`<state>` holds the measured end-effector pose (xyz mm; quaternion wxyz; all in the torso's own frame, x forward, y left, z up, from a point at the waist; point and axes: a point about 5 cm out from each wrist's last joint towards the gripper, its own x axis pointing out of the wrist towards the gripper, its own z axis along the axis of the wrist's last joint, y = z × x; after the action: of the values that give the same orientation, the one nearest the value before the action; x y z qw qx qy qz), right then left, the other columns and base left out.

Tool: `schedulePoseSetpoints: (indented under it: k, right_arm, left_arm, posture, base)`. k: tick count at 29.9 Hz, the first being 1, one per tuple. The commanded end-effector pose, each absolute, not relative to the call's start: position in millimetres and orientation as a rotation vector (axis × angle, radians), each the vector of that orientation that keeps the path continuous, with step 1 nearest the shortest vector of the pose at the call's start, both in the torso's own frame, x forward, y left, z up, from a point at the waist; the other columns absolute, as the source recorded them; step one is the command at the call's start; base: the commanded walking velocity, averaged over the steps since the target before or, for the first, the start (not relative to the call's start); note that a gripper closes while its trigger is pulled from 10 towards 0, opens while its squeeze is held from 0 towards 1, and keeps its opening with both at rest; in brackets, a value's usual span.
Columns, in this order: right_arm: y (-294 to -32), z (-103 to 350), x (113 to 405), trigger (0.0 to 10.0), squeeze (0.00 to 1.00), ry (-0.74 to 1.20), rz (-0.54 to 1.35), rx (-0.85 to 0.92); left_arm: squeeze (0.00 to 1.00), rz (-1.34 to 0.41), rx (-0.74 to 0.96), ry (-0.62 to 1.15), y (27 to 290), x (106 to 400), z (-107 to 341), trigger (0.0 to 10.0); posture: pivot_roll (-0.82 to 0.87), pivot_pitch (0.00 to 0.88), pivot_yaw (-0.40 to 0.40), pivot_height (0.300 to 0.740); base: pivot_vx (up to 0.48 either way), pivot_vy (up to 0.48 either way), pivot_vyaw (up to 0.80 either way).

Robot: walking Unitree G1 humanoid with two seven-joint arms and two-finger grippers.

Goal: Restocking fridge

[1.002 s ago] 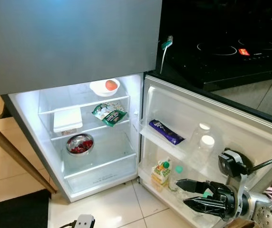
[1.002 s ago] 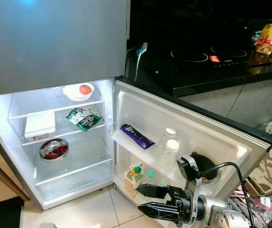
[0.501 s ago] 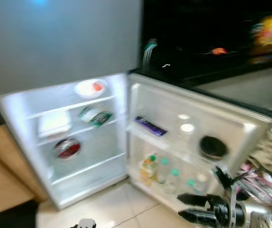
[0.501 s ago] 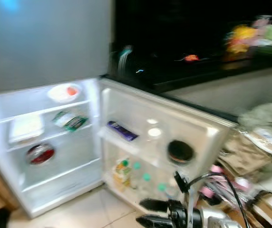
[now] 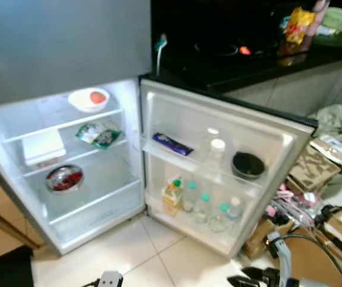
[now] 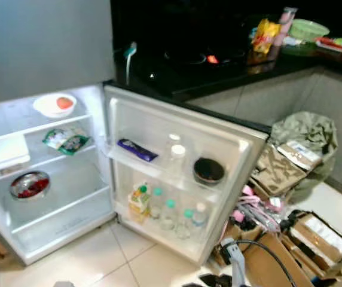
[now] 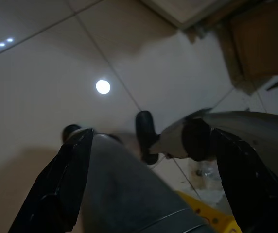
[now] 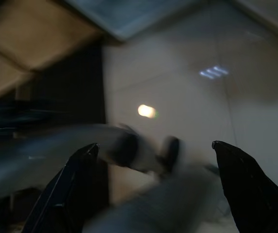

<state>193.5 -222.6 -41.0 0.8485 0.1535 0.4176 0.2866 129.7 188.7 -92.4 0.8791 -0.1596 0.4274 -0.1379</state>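
Open fridge (image 5: 69, 197) lit, no labels legible, pale tiled floor (image 5: 153, 257), both grippers (image 7: 148, 160) (image 8: 153, 160) spread apart, empty

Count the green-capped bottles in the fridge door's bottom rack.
3, in a row in the door's bottom rack, right of the juice carton: first bottle, second, third. More may be hidden behind them.

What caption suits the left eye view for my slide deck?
Open fridge with stocked door shelves; right gripper low over the tiled floor.
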Motion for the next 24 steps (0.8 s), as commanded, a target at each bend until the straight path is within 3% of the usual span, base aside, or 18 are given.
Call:
schedulePoseSetpoints:
  k: [1, 8, 15, 24]
  right_arm:
    - [-237, -53, 186, 10.0, 0.0, 0.942, 0.415, 0.237]
    - [-252, -79, 145, 10.0, 0.0, 1.102, 0.153, 0.185]
    - [-253, -91, 116, 10.0, 0.0, 1.209, 0.128, 0.12]
    - [-253, -94, 110, 10.0, 0.0, 1.243, 0.114, 0.071]
  left_arm:
    - [0.0, -0.257, -0.317, 0.92, 192, 125, -95, 10.0]
    - [0.0, -0.207, -0.275, 0.974, 189, 118, -100, 10.0]
    - [0.0, -0.191, -0.315, 1.011, 181, 110, -104, 10.0]
    - [0.0, -0.18, -0.317, 1.031, 179, 108, -106, 10.0]
  posture:
    - [-0.12, 0.0, -0.051, 0.74]
    - [-0.11, 0.0, -0.041, 0.74]
    - [-0.1, 0.0, -0.038, 0.74]
    - [-0.11, 0.0, -0.04, 0.74]
  base:
    - [0.0, 0.0, 0.0]
    - [0.0, -0.346, 0.0]
    - [0.0, -0.47, 0.0]
    - [0.0, -0.472, 0.0]
